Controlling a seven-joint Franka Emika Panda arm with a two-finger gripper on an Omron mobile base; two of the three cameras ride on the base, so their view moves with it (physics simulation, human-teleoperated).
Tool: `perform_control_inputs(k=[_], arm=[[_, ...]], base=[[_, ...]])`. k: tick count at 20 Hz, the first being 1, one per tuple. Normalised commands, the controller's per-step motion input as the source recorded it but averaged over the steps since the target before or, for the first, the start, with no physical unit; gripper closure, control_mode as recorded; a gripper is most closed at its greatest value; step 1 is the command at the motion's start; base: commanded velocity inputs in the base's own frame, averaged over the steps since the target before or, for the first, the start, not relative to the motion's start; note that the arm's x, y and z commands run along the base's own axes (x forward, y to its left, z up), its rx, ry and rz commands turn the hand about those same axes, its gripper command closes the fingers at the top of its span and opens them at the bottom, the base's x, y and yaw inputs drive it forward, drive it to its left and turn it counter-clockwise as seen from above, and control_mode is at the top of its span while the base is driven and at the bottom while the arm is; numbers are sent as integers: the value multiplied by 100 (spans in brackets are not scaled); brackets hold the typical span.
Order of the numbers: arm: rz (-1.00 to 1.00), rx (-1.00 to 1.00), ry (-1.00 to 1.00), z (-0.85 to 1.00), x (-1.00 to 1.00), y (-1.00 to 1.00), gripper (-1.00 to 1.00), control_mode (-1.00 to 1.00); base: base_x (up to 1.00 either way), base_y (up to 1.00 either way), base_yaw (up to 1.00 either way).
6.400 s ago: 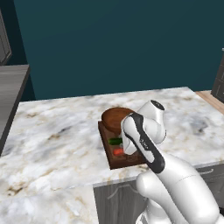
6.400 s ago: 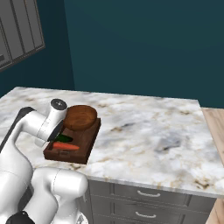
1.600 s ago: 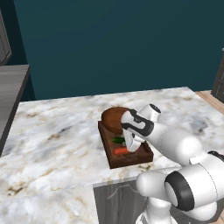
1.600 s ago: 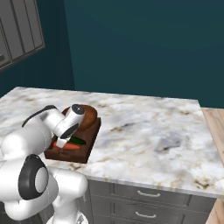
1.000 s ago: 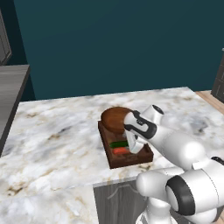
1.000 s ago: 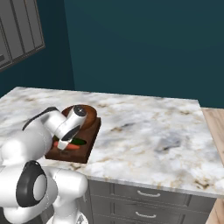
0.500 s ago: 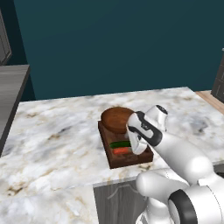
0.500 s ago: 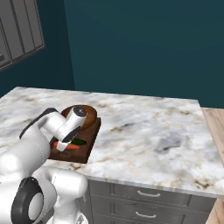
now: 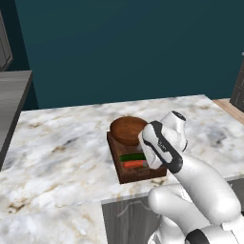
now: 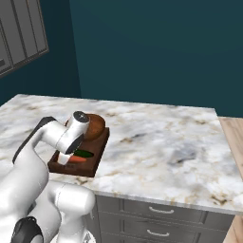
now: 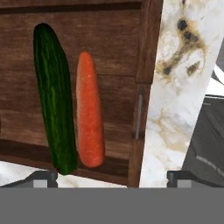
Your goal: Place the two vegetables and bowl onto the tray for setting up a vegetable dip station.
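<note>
Marble counter (image 9: 62, 147), kitchen island, teal wall behind. The tray (image 9: 125, 174) sits near the front edge of the counter, long axis running away from the robot. All three task items are on it: the wooden bowl (image 9: 127, 130) occupies the far end, the cucumber (image 11: 53, 96) and the carrot (image 11: 89, 116) lie side by side in the near end, parallel, touching or very nearly so, the carrot closer to the tray's end rim with the metal handle (image 11: 138, 112). Change noted: a second and a half ago the hand was low over the near end of the tray, right down among the vegetables; it has since lifted and drawn back toward the robot, step by step, and the carrot now lies free with nothing around it. The gripper (image 11: 113, 177) hovers above the tray's near end, jaws spread wide and empty, both fingertips just showing at the bottom of the hand view with the vegetables well clear between and beyond them. From the left base view the arm's wrist covers the right edge of the tray; from the right base view the hand (image 10: 71, 144) hangs over the tray's left side. Reading: the last item looks to have been released and the placing work appears done; all that seems left is for the arm to pull clear without nudging the tray.
</note>
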Motion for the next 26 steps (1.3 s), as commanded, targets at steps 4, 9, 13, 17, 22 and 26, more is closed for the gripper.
perform_control_inputs(k=[4,9,13,17,22,26], arm=[[19,-12,0,23,-34,0,-100,-100],[23,-11,-5,21,-33,0,-100,-100],[24,-13,-3,24,-31,0,-100,-100],[28,-16,-2,22,-31,0,-100,-100],[25,-17,-10,14,-32,0,-100,-100],[28,-16,-8,12,-30,-1,-100,-100]], base=[[0,0,0],[0,0,0],[0,0,0],[0,0,0],[0,0,0],[0,0,0]])
